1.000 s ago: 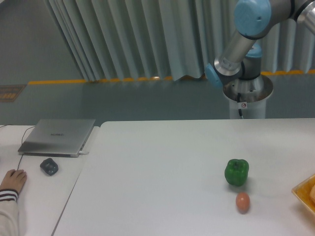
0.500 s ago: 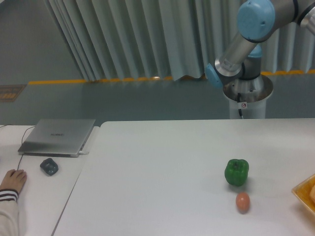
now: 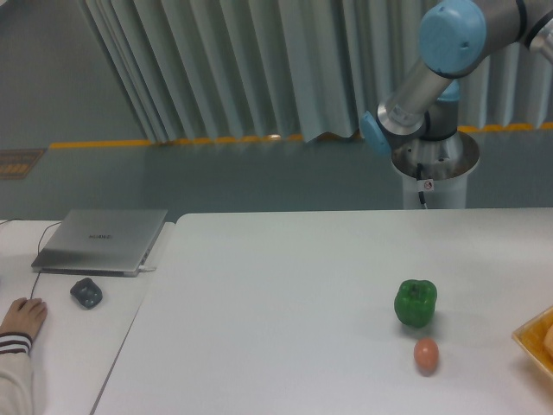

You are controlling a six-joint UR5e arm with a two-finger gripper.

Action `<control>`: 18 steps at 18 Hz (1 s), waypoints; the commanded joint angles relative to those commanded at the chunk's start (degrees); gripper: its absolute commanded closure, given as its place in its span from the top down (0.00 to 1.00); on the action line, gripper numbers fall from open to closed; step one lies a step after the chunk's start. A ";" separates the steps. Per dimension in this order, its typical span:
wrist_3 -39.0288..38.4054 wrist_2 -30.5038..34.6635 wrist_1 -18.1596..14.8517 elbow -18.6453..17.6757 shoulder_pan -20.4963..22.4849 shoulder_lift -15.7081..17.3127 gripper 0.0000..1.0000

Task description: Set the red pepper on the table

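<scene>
One green pepper [image 3: 416, 303] — one egg-shaped thing [image 3: 425, 355]

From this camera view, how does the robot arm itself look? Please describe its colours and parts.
The arm has silver-grey metal tube segments with light blue round caps on the joints. It stands on a silver cylindrical pedestal that carries a small red-and-white sticker and a thin dark cable. The gripper is outside the picture, so its look cannot be told.
</scene>
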 joint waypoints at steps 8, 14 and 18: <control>1.41 0.00 -0.44 -0.53 0.00 0.44 0.80; 2.81 -0.26 -0.88 -0.53 0.44 1.58 0.67; 2.73 -0.35 -2.81 -0.62 0.35 2.64 0.46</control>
